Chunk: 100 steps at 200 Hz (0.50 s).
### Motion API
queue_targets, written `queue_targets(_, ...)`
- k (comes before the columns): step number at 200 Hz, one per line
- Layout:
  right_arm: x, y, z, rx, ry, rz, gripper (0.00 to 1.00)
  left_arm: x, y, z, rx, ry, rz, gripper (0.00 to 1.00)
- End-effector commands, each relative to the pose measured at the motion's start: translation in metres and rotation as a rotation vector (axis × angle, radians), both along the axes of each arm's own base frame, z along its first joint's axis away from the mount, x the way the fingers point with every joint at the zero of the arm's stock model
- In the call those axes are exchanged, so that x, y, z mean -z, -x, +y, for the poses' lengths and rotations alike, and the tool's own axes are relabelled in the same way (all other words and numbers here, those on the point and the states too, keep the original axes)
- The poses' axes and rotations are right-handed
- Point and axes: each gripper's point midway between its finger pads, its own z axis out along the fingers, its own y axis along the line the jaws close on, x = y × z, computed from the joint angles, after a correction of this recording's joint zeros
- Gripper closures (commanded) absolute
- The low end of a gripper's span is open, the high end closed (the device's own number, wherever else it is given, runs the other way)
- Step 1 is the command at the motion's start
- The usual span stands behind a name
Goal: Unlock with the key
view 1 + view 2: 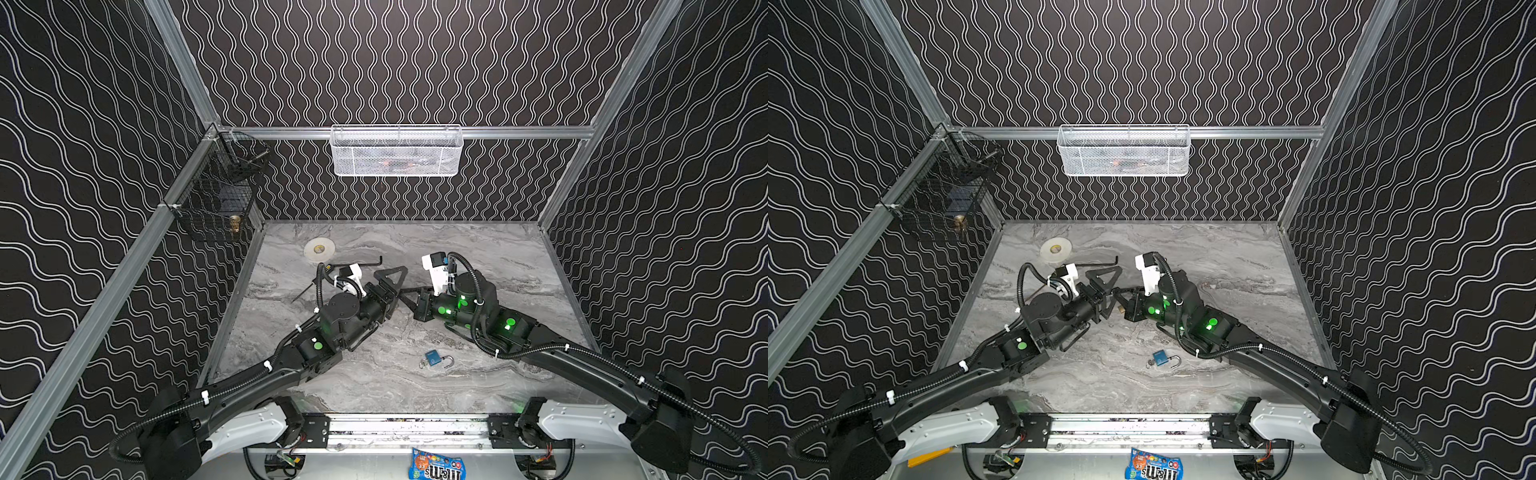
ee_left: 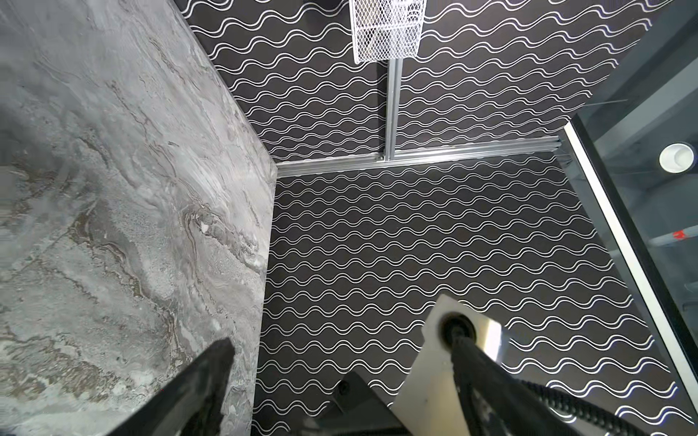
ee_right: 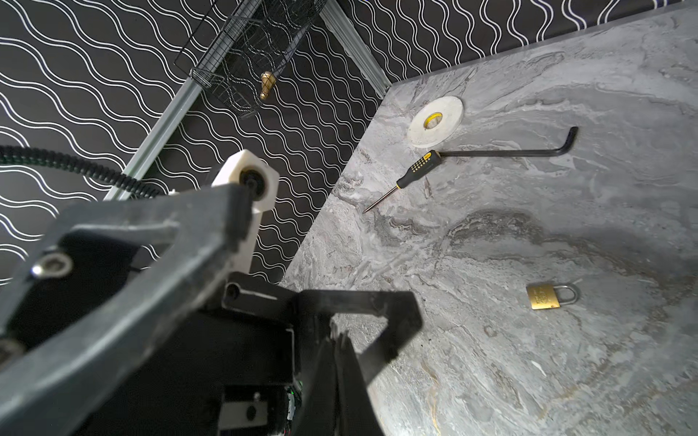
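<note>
Where the lock lies: blue padlock (image 1: 434,359) flat on the surface (image 1: 478,257), near centre, shackle swung open, key ring (image 1: 423,365) touching its left end; it reads as unlocked and done with.
Left gripper (image 1: 397,286): jaws spread wide, empty, mid-surface; nothing needs holding.
Right gripper (image 3: 340,339): pressed closed on nothing.
Brass padlock (image 3: 544,297): shackle shut, lying by the 2 grippers.

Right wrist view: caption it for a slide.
Shut right pincer over marble table; brass padlock, screwdriver, hex key and tape roll beyond.
</note>
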Motion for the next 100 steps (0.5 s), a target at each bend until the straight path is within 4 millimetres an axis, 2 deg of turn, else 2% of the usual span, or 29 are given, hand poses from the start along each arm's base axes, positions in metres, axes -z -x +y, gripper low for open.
queue_targets(1,-0.0082,-0.0004,-0.0012,0.009,-0.022,-0.02,1.0,-0.0053,-0.0022,0.008,-0.04,0.02,-0.009,0.08)
queue_targets(43,-0.0067,-0.0003,-0.003,0.014,-0.012,-0.023,1.0,-0.0036,-0.0019,0.0123,-0.055,0.016,-0.008,0.16)
queue_targets(100,-0.0146,0.0034,-0.0021,-0.011,-0.036,-0.057,1.0,-0.0007,-0.0028,0.0108,-0.054,0.023,0.001,0.27)
